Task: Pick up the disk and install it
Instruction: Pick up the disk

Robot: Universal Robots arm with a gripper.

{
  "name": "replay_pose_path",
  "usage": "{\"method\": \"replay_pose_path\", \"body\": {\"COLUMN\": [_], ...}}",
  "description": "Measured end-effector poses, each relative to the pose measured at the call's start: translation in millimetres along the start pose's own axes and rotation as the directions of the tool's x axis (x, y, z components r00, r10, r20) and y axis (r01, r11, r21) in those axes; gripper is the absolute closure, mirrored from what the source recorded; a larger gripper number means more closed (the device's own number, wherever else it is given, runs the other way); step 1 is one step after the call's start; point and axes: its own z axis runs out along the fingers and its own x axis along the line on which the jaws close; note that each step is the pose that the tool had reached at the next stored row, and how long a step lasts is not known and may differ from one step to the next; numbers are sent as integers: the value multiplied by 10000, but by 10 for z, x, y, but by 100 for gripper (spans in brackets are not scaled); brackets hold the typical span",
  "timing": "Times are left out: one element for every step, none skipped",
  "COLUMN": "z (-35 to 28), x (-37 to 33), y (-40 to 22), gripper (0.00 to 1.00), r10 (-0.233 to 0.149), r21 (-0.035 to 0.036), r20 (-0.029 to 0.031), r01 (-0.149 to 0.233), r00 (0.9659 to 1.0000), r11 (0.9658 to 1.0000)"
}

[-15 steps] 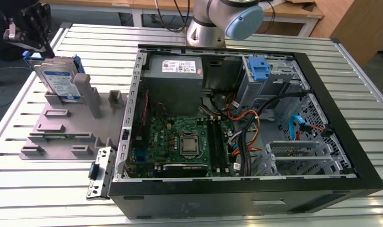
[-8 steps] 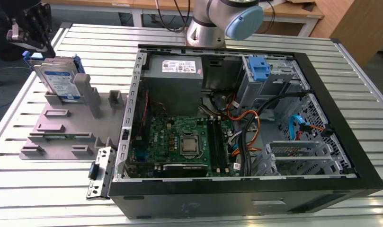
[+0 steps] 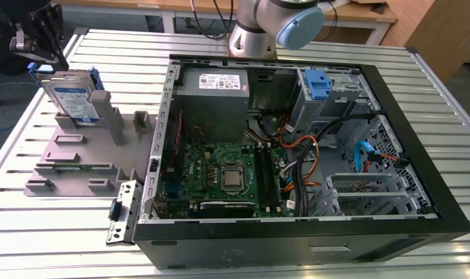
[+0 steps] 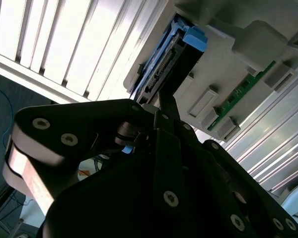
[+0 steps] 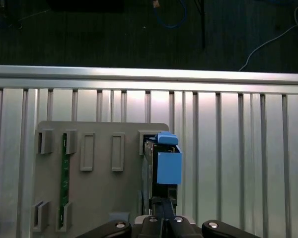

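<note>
Directly before the wrist cameras, the gripper (image 5: 162, 202) hung with its fingers (image 4: 164, 106) pressed together on nothing, above the disk (image 5: 168, 166) and apart from it, with open air between. Just beyond, the disk stood on edge in a slot at the corner of the grey fixture (image 5: 99, 198). Bare slatted table (image 5: 238, 148) lay open along one of its broad faces, and the fixture's low posts and a green board (image 5: 65, 173) stood off the other. Past the fixture the table ended in a straight rail (image 5: 139, 74), with dark floor (image 5: 89, 34) and loose cables below. In the exterior view the gripper (image 3: 39, 40) sat high at the exterior view's left over the disk (image 3: 74, 99), the fixture (image 3: 72, 157) lay beside the open computer case (image 3: 297, 247), and the arm's base (image 3: 254, 29) rose behind the case. The disk's long axis looked upright, its connector end (image 4: 156, 77) turned up toward the gripper, its thin upper edge running along the table's slats and its labelled face toward the green board.
</note>
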Motion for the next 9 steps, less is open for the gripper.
{"method": "replay_pose_path", "body": {"z": [0,0,0,-2,-9,-11,-10,-11,-17], "x": [0,0,0,0,-1,-1,-1,-1,-1], "y": [0,0,0,0,0,0,0,0,1], "gripper": [89,89,89,89,89,89,89,89,89], "r10": [0,0,0,1,0,0,0,0,0], "r21": [-1,0,0,-1,-1,1,2,3,1], "r20": [0,0,0,-1,0,1,1,1,1], "r01": [0,0,0,-1,0,0,0,0,0], "r00": [10000,10000,10000,10000,10000,10000,10000,10000,10000], "r11": [10000,10000,10000,10000,10000,10000,10000,10000,10000]}}
